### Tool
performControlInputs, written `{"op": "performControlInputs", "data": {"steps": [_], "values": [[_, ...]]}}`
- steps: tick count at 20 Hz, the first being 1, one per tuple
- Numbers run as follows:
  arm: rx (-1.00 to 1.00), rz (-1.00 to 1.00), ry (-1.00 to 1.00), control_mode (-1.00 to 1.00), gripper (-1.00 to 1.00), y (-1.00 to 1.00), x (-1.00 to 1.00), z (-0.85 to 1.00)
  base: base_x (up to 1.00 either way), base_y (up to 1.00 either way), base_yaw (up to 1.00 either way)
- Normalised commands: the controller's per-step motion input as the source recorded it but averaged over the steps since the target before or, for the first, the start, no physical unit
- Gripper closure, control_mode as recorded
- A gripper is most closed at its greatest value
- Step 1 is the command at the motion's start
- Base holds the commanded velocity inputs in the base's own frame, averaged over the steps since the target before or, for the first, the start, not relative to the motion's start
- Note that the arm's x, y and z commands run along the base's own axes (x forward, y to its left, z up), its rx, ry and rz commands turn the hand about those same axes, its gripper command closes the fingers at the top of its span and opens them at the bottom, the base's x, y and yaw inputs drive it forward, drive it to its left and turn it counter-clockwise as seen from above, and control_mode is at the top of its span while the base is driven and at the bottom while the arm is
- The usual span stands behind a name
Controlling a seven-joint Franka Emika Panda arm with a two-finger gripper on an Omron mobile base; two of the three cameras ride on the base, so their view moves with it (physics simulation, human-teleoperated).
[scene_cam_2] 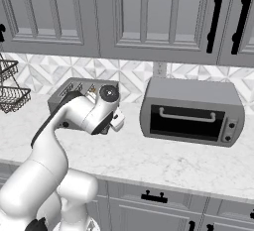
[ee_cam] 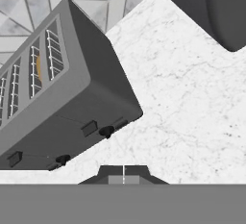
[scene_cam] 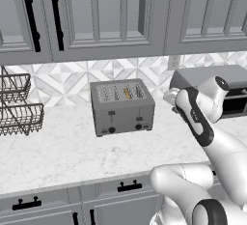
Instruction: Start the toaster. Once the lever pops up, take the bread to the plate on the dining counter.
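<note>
The grey toaster [scene_cam: 122, 107] stands on the marble counter against the tiled wall, with two dark front levers [ee_cam: 89, 128] and small knobs below them. A thin golden slice of bread [scene_cam: 127, 92] sits edge-on in one top slot; it also shows as an orange sliver of bread [ee_cam: 38, 71] in the hand view. My gripper [scene_cam: 169, 95] hovers to the right of the toaster, a little in front of it and apart from it. Its fingertips [ee_cam: 123, 174] meet with nothing between them, so it is shut. The plate and the dining counter are out of view.
A larger grey oven-like box [scene_cam_2: 191, 110] stands on the counter right of the toaster. Wire baskets [scene_cam: 17, 108] hang at the far left. Grey wall cabinets [scene_cam: 96, 11] run overhead. Bare marble [scene_cam: 58, 151] lies in front of the toaster.
</note>
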Motion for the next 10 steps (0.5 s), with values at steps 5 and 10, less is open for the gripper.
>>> {"op": "performControlInputs", "data": {"steps": [5,10], "values": [[0.00,0.00,0.00,-1.00,1.00,0.00,0.00,0.00,0.00,0.00,0.00],[0.00,0.00,0.00,-1.00,1.00,0.00,0.00,0.00,0.00,0.00,0.00]]}}
